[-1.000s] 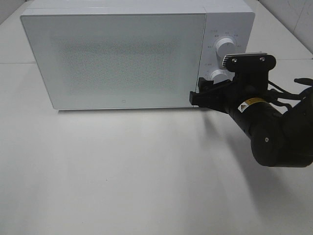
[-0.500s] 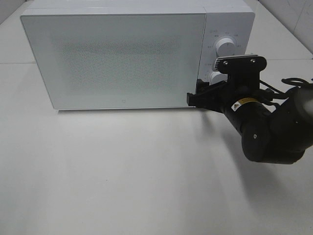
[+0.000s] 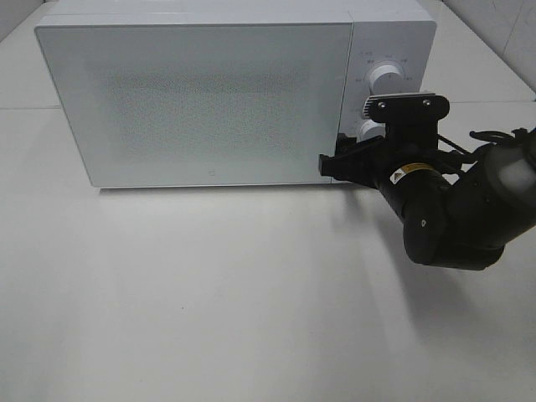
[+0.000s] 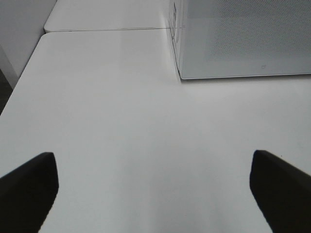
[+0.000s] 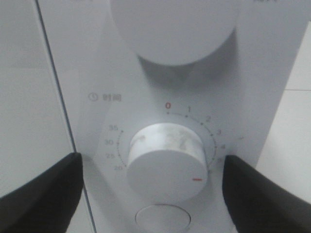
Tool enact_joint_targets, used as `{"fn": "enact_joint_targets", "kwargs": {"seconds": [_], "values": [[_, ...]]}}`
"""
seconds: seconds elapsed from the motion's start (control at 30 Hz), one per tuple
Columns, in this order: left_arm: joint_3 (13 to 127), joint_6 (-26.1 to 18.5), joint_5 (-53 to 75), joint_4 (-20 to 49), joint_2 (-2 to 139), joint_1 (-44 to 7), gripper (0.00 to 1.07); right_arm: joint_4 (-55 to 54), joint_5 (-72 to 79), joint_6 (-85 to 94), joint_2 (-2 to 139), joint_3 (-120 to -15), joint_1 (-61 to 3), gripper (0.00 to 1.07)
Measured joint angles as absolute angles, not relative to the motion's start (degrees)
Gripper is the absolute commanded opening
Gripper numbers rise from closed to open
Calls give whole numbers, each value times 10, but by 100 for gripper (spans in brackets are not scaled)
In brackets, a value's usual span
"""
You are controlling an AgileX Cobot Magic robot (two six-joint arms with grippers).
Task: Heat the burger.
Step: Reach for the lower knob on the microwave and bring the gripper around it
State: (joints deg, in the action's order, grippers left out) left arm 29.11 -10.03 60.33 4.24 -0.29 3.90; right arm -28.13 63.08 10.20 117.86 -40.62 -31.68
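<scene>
White microwave (image 3: 209, 100) stands at the back of the pale bench (image 3: 209, 293), its wide frosted door (image 3: 201, 100) shut and facing forward. No view shows the burger, so its place, its long axis and which way it points cannot be told.

On the control panel to the right of the door sit an upper knob (image 5: 175, 29), a timer knob (image 5: 166, 162) and a round button (image 5: 164, 217) just below that. The timer knob's red mark points down and to the right, away from the red 0 at the top of the dial.

The right gripper (image 5: 153, 194) is at the panel, released, with one black finger on either side of the timer knob and a gap showing on both sides. Its dark arm (image 3: 452, 213) reaches in from the right and hides the lower panel in the high view.

The left gripper (image 4: 155, 189) hangs spread wide and holding nothing over bare bench, well apart from the microwave's left corner.
</scene>
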Motion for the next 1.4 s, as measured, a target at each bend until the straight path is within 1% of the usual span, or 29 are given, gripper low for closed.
{"fn": "enact_joint_targets", "kwargs": {"seconds": [0.23,0.47,0.83,0.93,1.0,1.03,1.07,1.1,1.13,1.17,1.2,1.23,1.3,1.33,1.4], "values": [[291,-100,603,42,-3,39,103,-282,624,102,1181,-409,-317,76],[291,-100,603,42,-3,39,103,-285,635,101,1177,-410,-317,73],[291,-100,603,42,-3,39,103,-288,634,97,1168,-410,-318,73],[291,-100,603,42,-3,39,103,-289,634,97,1168,-410,-318,69],[291,-100,603,42,-3,39,103,-292,635,97,1168,-410,-318,63],[291,-100,603,42,-3,39,103,-293,635,97,1168,-410,-318,57],[291,-100,603,42,-3,39,103,-293,635,97,1168,-410,-318,57],[291,-100,603,42,-3,39,103,-293,635,97,1168,-410,-318,54],[291,-100,603,42,-3,39,103,-293,636,97,1168,-410,-318,45],[291,-100,603,42,-3,39,103,-293,636,97,1168,-410,-318,45],[291,-100,603,42,-3,39,103,-293,636,97,1168,-410,-318,41],[291,-100,603,42,-3,39,103,-293,636,97,1168,-410,-318,41],[291,-100,603,42,-3,39,103,-296,637,97,1168,-409,-317,22],[291,-100,603,42,-3,39,103,-296,637,97,1168,-409,-317,22],[291,-100,603,42,-3,39,103,-296,637,97,1168,-409,-317,12]]}}
